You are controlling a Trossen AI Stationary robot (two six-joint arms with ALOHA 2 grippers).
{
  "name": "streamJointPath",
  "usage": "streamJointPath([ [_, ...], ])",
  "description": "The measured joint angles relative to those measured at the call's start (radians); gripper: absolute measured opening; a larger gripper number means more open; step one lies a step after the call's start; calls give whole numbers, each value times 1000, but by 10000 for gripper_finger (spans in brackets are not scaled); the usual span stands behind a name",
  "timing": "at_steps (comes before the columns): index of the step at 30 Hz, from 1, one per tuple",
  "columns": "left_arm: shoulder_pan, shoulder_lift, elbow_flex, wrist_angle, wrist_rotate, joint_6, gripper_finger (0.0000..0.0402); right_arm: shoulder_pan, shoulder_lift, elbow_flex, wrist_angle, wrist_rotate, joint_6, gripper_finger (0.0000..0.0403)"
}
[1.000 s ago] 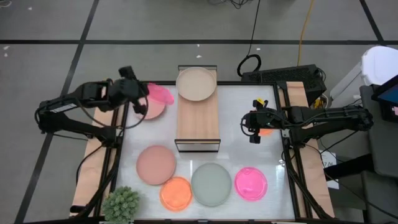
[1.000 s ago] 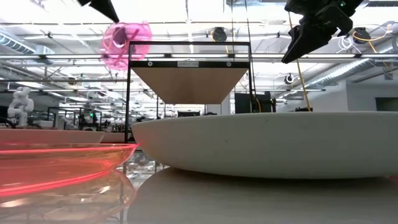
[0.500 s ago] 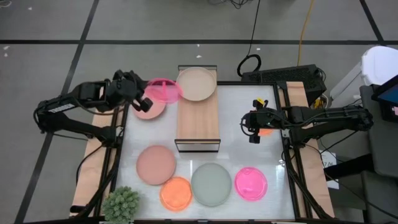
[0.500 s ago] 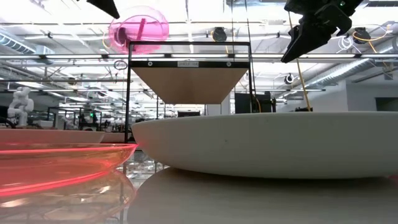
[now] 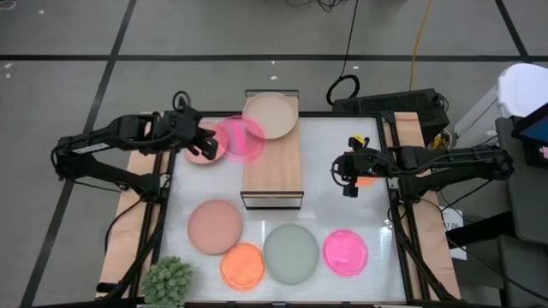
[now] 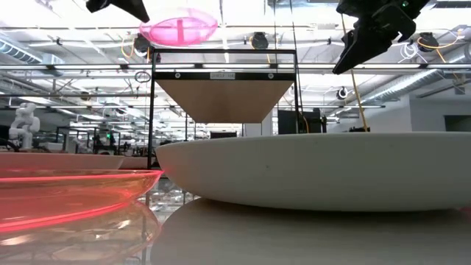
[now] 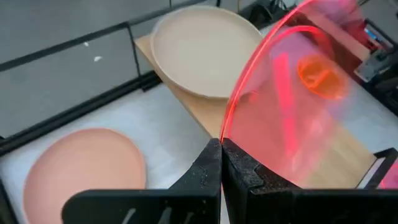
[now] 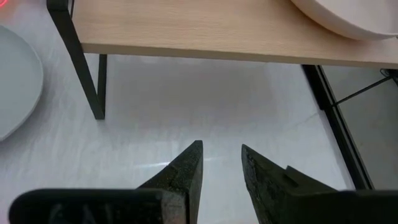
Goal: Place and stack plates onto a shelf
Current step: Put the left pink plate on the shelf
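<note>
Fingers (image 7: 221, 163) pinching pink plate (image 7: 292, 112) edge-on

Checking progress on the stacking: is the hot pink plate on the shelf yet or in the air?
In the air. The left claw holds the hot pink plate by its rim above the shelf.

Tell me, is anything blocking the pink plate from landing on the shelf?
Nothing visible. The left gripper holds the pink plate over the shelf edge, beside the beige plate; bare board remains.
</note>
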Motion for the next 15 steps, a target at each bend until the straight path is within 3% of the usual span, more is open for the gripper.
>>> streamJointPath([
  [11, -42, 184, 0, 10, 33, -188, 1, 0, 0, 0, 27, 1, -111, 93],
  [15, -63, 246, 0, 45, 37, -191, 1, 0, 0, 0, 72, 2, -172, 93],
])
